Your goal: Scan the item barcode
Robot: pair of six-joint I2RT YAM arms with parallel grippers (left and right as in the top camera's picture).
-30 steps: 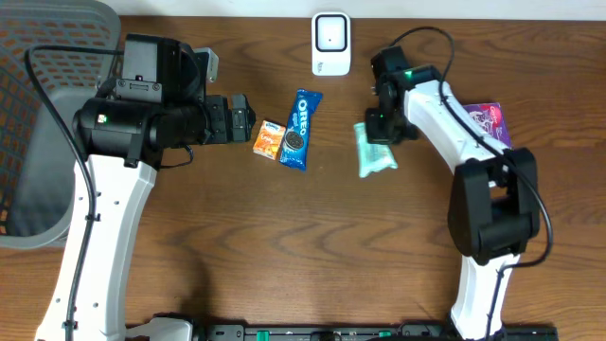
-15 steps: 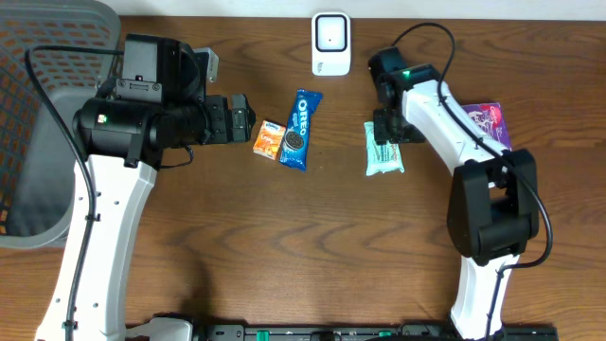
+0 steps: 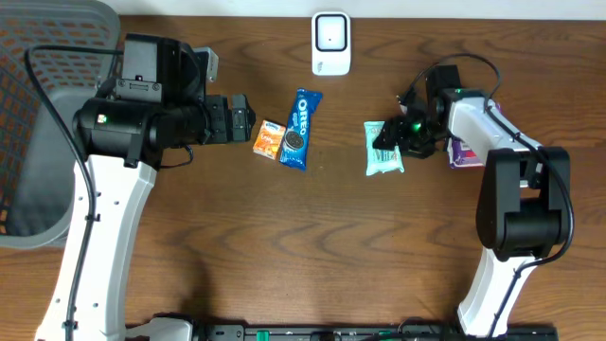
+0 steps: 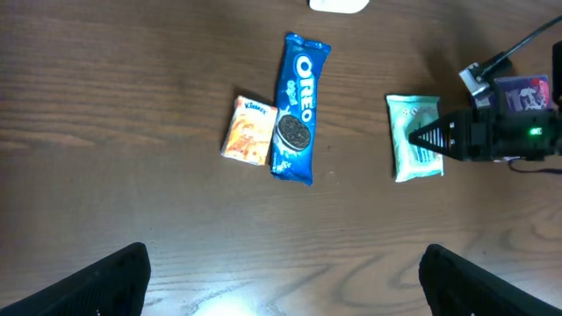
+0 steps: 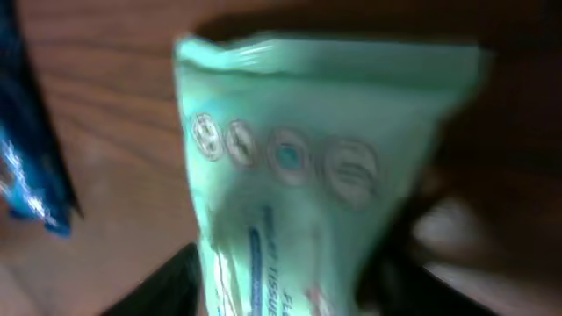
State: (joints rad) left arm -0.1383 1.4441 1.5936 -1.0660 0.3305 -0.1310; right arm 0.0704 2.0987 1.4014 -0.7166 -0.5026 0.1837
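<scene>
A mint-green tissue pack point(image 3: 383, 152) lies flat on the wooden table, also seen in the left wrist view point(image 4: 413, 154). My right gripper point(image 3: 392, 140) reaches it from the right. In the right wrist view its dark fingers point(image 5: 167, 285) stand on either side of the blurred pack point(image 5: 307, 175); whether they press it is unclear. The white scanner point(image 3: 331, 43) stands at the back edge. My left gripper point(image 4: 281, 281) hangs open and empty, high over the table. Under it lie a blue Oreo packet point(image 4: 297, 107) and a small orange pack point(image 4: 248, 130).
A purple packet point(image 3: 485, 121) lies under the right arm, at the right. A grey mesh basket point(image 3: 38, 142) stands at the far left. The Oreo packet point(image 3: 299, 129) and orange pack point(image 3: 269, 139) sit between the two arms.
The green pack went from tilted to straight. My right arm then swung from behind the pack round to its right side, and its jaws came apart. The left arm has not moved.
</scene>
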